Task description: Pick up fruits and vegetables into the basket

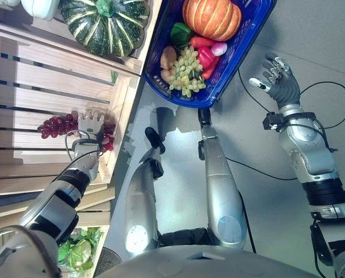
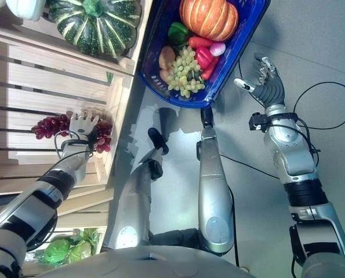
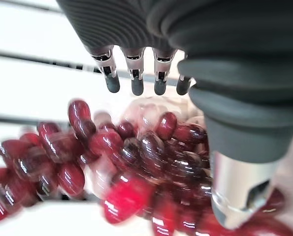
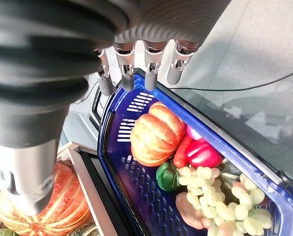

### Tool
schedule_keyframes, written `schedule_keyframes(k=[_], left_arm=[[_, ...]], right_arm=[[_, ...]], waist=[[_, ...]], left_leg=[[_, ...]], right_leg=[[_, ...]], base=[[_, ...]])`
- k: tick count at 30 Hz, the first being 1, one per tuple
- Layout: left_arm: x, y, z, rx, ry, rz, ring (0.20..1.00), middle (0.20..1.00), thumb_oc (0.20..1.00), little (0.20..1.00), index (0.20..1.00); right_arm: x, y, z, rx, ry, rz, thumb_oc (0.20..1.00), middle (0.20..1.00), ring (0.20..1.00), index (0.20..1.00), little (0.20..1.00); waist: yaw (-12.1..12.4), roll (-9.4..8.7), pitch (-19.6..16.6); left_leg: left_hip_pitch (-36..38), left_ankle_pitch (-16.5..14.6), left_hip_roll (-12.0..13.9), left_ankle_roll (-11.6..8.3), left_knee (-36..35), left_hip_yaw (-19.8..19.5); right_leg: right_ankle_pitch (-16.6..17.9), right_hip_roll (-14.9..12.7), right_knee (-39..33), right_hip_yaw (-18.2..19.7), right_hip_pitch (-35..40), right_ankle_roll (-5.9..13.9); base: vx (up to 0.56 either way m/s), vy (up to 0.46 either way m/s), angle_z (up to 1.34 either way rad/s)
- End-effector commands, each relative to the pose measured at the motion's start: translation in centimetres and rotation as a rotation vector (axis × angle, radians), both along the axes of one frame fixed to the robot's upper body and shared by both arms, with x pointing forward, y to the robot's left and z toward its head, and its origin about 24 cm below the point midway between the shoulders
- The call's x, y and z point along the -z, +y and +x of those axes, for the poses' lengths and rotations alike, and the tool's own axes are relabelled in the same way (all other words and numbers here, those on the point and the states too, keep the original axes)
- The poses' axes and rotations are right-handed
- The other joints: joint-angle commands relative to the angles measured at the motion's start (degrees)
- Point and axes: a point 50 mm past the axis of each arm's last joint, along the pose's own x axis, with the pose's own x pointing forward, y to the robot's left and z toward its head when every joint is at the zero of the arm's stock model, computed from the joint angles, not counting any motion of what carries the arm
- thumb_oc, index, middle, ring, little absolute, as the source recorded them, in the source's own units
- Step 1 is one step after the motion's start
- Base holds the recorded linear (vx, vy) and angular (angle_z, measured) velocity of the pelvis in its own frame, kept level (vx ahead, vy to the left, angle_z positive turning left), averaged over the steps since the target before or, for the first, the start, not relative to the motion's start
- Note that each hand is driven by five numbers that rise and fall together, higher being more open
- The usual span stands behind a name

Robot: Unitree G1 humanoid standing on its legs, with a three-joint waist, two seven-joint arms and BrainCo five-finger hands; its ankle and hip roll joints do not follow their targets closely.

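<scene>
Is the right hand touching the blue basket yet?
Apart. In the left eye view the right hand hangs open beside the blue basket, with bare grey floor between fingers and rim.

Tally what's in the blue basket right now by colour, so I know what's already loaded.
In the blue basket:
Orange: 1, the pumpkin
Green: 2, a pepper and the green grapes
Red: 3, two long peppers and a bell pepper
Pink: 1, a small round piece
Tan: 2, fruits or potatoes
Total: at least 9
</scene>
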Motion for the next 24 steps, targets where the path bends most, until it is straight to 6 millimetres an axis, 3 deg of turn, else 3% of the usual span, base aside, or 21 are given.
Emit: schedule_keyframes(k=[1,13,24], left_arm=[[1.0,2.4,-1.8,-0.069,0.026,0.198,1.0,1.0,1.0,1.0,1.0],[0.7,4.0,-2.7,-0.162,0.037,0.397,1.0,1.0,1.0,1.0,1.0],[0.2,4.3,-2.6,-0.191,0.026,0.415,1.0,1.0,1.0,1.0,1.0]], right_arm=[[-2.0,0.4,-1.0,-0.024,-0.137,-0.018,1.0,1.0,1.0,1.0,1.0],[-3.1,1.4,-0.8,-0.031,-0.22,0.015,1.0,1.0,1.0,1.0,1.0],[-4.3,1.5,-0.7,-0.019,-0.275,0.019,1.0,1.0,1.0,1.0,1.0]], waist=[[-2.6,1.49,-2.5],[-1.7,1.28,-2.5],[-1.3,2.0,-2.5]], left_leg=[[-5.7,0.9,-1.0,-0.85,4.1,0.3],[-9.0,1.1,-1.0,-0.91,4.8,-1.4],[-11.0,1.0,-1.4,-0.92,5.6,-2.1]], right_leg=[[-2.2,1.9,2.7,-2.8,-1.5,1.56],[-2.0,2.1,3.5,-3.1,-4.2,1.38],[-2.1,1.9,4.2,-3.0,-6.1,1.13]], base=[[-0.04,-0.016,0.01],[-0.02,-0.017,0.05],[0.0,0.0,0.0]])
